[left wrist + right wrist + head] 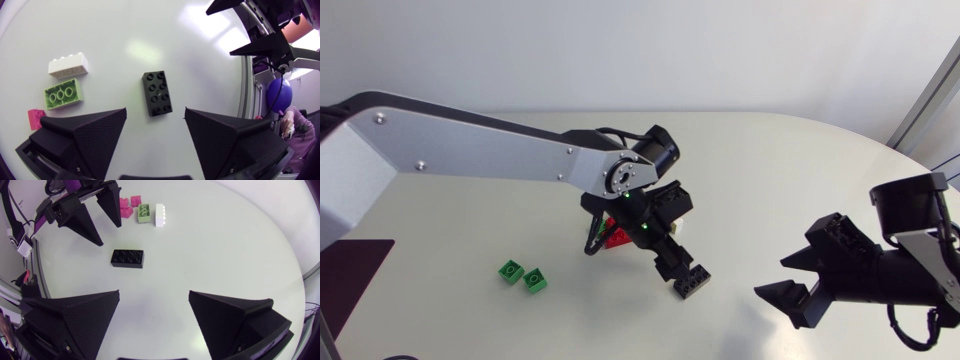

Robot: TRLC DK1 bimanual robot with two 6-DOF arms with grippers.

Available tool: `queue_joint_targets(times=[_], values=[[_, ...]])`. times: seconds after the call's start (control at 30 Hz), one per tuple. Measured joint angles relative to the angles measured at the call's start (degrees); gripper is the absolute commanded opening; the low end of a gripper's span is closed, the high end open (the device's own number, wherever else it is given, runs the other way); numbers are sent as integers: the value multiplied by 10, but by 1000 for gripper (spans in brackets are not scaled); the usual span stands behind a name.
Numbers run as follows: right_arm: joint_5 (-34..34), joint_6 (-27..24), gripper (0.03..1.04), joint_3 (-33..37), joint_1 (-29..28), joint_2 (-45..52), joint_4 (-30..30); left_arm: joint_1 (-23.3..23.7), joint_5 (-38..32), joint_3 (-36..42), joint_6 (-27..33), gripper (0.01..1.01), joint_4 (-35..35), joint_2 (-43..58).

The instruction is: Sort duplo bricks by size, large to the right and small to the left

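Hovering wide open and empty, the left hand [155, 111] hangs above the black brick [158, 93] lying flat on the worktop [200, 60]; a white brick [68, 65], light-green brick [63, 93] and pink brick [35, 119] lie beside it; the right hand [154, 294], well apart, gapes empty.

Left pincer [155, 110] spread wide, pointing down, right pincer [771, 275] likewise spread

My table [770, 170]: white, smooth top, rounded outline. Far edge curves across, bending down at table's right side. Light uneven over top. In left wrist view, table [200, 70] carries soft bright glare patches near middle and toward its edge, with pale rim strip along that edge. In right wrist view, table [235, 240] plain white, rim curving round.
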Motion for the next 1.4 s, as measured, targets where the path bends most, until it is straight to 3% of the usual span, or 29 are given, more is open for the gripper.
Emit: queue_joint_targets(times=[0.17,0.33,0.57,0.8,1.2,1.27,1.3,1.4], values=[[6,7,997,7,23,61,37,49,-27,-6,9,982,1,-5],[41,41,997,49,107,152,91,92,-79,-10,21,982,9,-3],[114,82,997,109,214,273,145,113,-108,-32,37,982,27,13],[132,101,997,130,239,343,150,138,-119,-49,45,982,30,14],[179,148,990,130,294,395,180,131,-122,-64,54,980,30,21],[191,156,936,134,293,404,189,125,-123,-64,54,980,31,22],[190,161,836,135,293,407,190,122,-123,-63,54,980,32,22],[193,176,325,135,293,408,193,116,-123,-61,54,948,33,24]])
